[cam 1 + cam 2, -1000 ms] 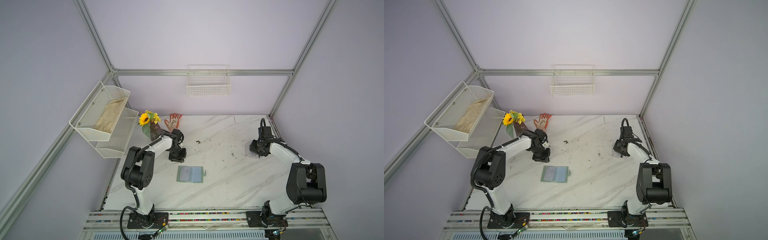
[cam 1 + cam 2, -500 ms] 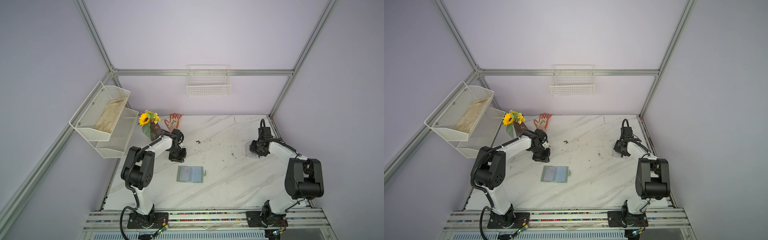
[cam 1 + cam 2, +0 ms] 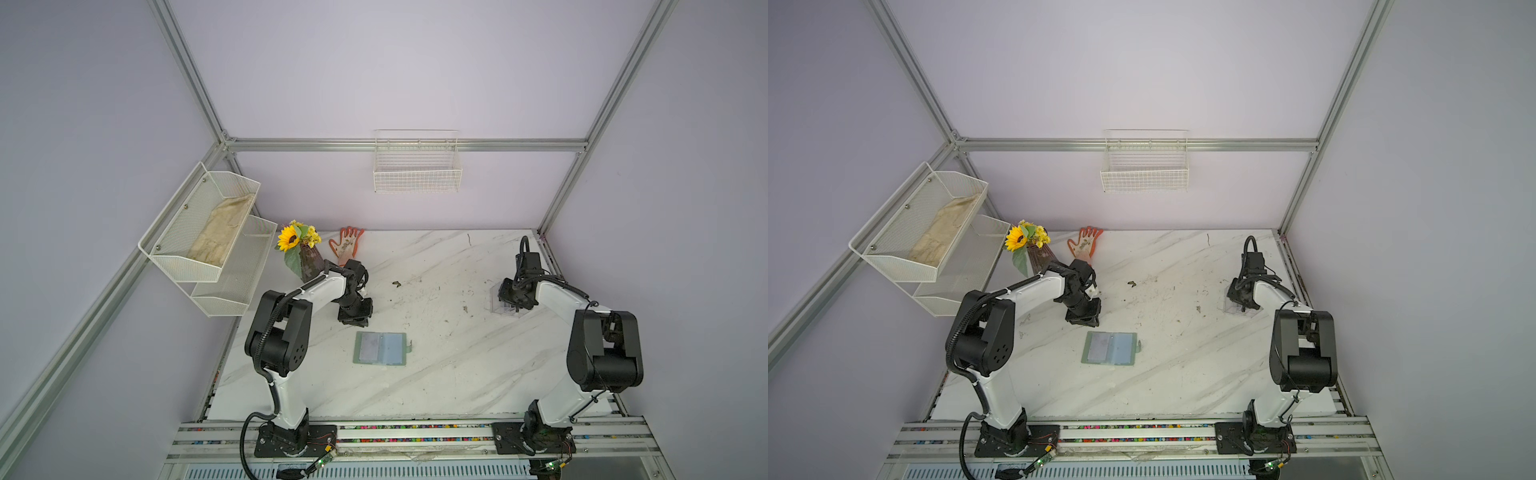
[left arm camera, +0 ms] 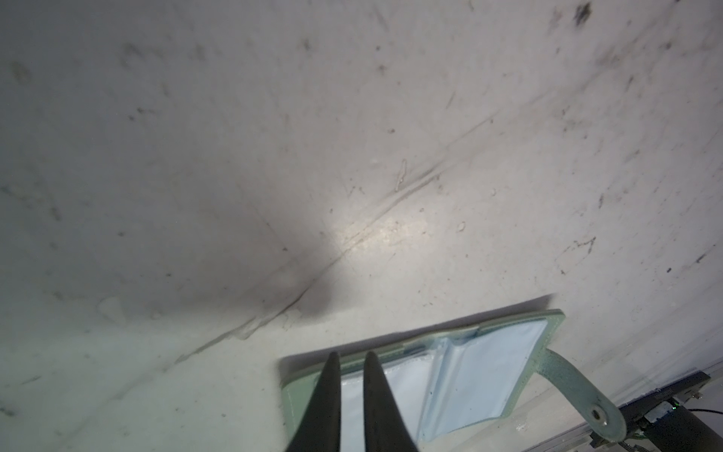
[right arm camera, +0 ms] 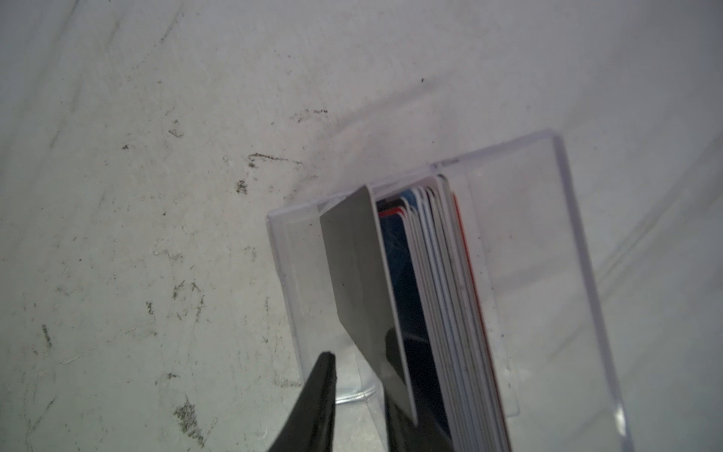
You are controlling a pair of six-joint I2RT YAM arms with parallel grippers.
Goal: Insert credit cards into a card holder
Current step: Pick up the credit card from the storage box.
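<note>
The sage-green card holder [image 3: 380, 348] [image 3: 1111, 348] lies open on the marble table, its pale blue sleeves [image 4: 489, 371] up and its snap tab out to the side. My left gripper [image 3: 355, 322] [image 4: 351, 355] hovers at the holder's far edge, almost shut, with a thin gap and nothing in it. Several credit cards [image 5: 442, 274] stand on edge in a clear plastic box [image 5: 547, 235] [image 3: 494, 305] at the right. My right gripper [image 5: 358, 344] [image 3: 1239, 305] is open astride a grey card [image 5: 352, 254] that leans off the stack, with one finger behind it and one in front, apart from it.
A sunflower vase [image 3: 305, 257] and an orange glove [image 3: 347, 245] sit at the back left, behind the left arm. Wire shelves [image 3: 208, 232] hang on the left wall, and a wire basket [image 3: 417, 170] on the back wall. Small debris [image 3: 395, 284] dots the table.
The right gripper's jaws have narrowed around the grey card at the clear box, and the right arm has shifted slightly. The left arm and the card holder have not moved.
</note>
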